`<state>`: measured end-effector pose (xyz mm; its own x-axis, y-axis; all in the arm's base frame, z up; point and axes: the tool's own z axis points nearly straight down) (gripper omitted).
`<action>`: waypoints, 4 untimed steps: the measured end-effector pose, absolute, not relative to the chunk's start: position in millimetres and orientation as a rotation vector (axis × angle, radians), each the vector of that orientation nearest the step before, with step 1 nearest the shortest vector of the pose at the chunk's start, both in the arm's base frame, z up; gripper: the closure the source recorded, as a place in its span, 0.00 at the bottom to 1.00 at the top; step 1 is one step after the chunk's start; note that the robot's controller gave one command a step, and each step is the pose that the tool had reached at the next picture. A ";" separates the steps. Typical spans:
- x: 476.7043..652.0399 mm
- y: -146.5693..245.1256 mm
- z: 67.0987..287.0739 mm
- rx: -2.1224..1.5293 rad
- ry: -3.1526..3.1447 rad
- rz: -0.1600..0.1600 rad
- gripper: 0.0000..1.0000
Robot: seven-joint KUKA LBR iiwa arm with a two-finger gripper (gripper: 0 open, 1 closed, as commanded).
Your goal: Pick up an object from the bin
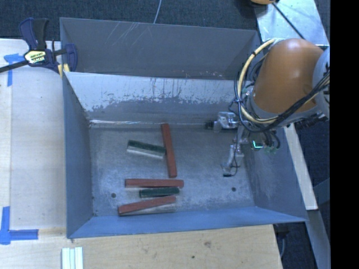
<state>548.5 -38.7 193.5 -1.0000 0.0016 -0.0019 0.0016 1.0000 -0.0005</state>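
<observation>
My gripper (229, 171) hangs low over the bin floor in the right part of the bin. Its fingers look spread wide apart, with nothing between them. Nearest to it, well to its left, a red-brown bar (168, 149) lies almost lengthwise up the floor. A dark green bar (145, 148) with a pale edge touches that bar's left side. Further down, a second red-brown bar (153, 182) lies level, and a short dark green bar (159, 192) sits right under it.
A third red-brown bar (147, 206) lies by the bin's front wall. Bare floor separates the bars from the gripper. The arm with its orange dome and cables comes over the right wall.
</observation>
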 end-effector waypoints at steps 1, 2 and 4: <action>549.1 -38.6 194.2 0.001 3.138 -0.001 0.00; 555.6 -10.5 153.0 -0.229 3.127 -0.002 0.00; 594.9 56.5 133.6 -0.493 3.098 0.001 0.00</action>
<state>594.9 56.5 133.6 -0.9506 -0.3103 -0.0050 -0.3103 0.9506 -0.0003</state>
